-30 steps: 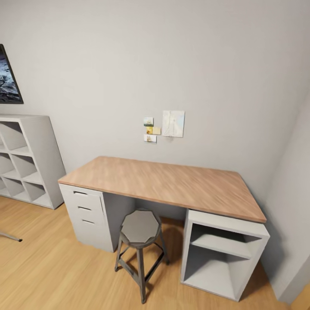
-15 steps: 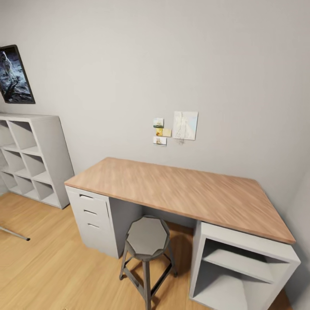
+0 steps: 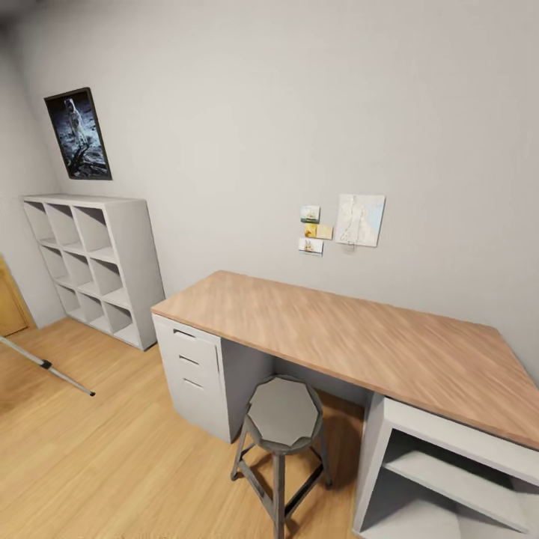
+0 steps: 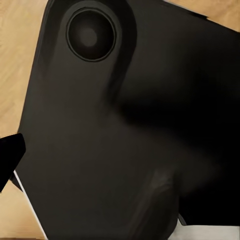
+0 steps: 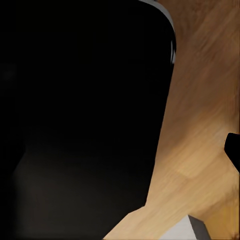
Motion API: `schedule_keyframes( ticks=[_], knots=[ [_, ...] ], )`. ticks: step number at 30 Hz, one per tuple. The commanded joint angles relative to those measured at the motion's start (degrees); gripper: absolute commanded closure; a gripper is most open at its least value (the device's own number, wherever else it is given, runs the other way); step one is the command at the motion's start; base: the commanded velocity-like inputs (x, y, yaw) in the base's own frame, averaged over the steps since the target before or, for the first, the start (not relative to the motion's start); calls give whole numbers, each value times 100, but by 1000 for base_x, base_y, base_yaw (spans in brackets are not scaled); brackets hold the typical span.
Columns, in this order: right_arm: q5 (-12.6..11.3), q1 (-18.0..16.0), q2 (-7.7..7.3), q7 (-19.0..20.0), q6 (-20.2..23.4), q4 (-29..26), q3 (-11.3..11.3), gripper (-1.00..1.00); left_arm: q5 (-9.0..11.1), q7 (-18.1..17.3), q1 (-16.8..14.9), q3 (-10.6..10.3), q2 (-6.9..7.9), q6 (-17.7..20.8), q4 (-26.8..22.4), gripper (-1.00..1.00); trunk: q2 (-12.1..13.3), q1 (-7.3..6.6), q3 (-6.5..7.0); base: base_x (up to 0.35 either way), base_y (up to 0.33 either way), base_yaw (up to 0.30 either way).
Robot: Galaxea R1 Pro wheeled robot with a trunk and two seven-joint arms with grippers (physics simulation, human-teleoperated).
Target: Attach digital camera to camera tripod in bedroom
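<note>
Head view shows a tripod leg (image 3: 46,365) at 9 o'clock, stool (image 3: 284,410) near 6; turning could clip it; jaws' state unclear.

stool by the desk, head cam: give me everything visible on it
The stool is grey and looks like metal. It has a flat many-sided seat, splayed legs and crossbars between them low down. It stands upright on the wood plank floor, at the desk's front edge, in the open knee space between the white drawer unit and the open white shelf unit. Nothing lies on its seat, and it appears to touch nothing but the floor. Its front foot is cut off by the frame edge.
</note>
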Motion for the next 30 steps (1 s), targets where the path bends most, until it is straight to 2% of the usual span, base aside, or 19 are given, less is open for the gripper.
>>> schedule_keyframes(
  ticks=[1,4,5,7,8,9,17,30],
  knots=[
    [67,-2,1,-1,-4,0,43,-100,51,1,1,13,-1,-7,-6,-100,-3,0,-5,1,0,277],
    [113,-2,16,6,-2,-3,94,-100,244,0,1,14,-1,-3,-6,-100,-3,0,-5,0,0,277],
    [126,-2,21,14,-1,-4,106,-100,381,0,1,14,-1,-5,-6,-100,-3,0,-5,0,0,277],
    [135,-2,24,18,-1,-4,114,-100,530,-2,1,13,-1,-6,-6,-100,-3,0,-5,0,0,277],
    [145,-2,4,24,0,-11,132,-100,854,2,1,8,-1,-7,-6,-100,-3,0,-5,0,0,278],
    [147,-2,-12,25,0,-20,137,-100,937,3,1,4,-1,-7,-6,-100,-3,0,-5,0,0,278],
    [136,-2,-66,-11,-14,-75,141,-100,1069,3,1,-2,-1,-10,-10,-100,-3,0,-5,0,0,279],
    [143,-2,-74,-16,-17,-84,157,-100,1085,4,1,-3,-6,-15,-14,-100,-3,0,-5,0,0,283]
  ],
)
